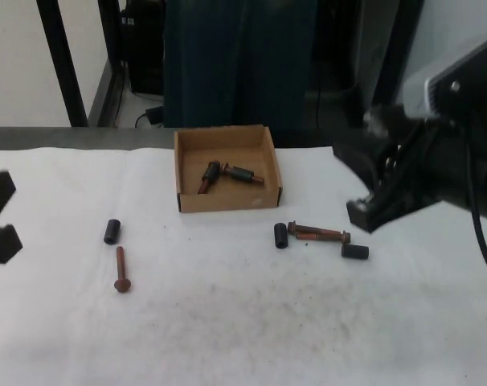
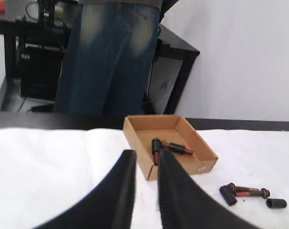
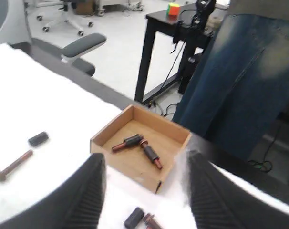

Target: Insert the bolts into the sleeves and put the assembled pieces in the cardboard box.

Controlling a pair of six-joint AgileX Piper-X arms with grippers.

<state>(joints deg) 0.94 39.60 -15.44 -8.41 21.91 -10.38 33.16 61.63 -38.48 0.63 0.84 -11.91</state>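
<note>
The cardboard box (image 1: 186, 173) stands at the back middle of the white cloth, with two assembled pieces (image 1: 210, 174) (image 1: 243, 174) inside. On the left lie a loose black sleeve (image 1: 112, 232) and a rusty bolt (image 1: 121, 269). To the right of the box lie a sleeve (image 1: 281, 235), two bolts (image 1: 320, 234) and another sleeve (image 1: 355, 252). My left gripper (image 2: 146, 153) hovers at the far left (image 1: 2, 215), its fingers a narrow gap apart and empty. Raised over the right side, my right gripper (image 3: 144, 160) is wide open and holds nothing.
A white cloth (image 1: 243, 322) covers the bench, with free room across its front. Behind the bench stand a black desk (image 3: 182, 28) and an office chair (image 3: 82, 45). The right arm's body (image 1: 436, 161) hangs over the right back corner.
</note>
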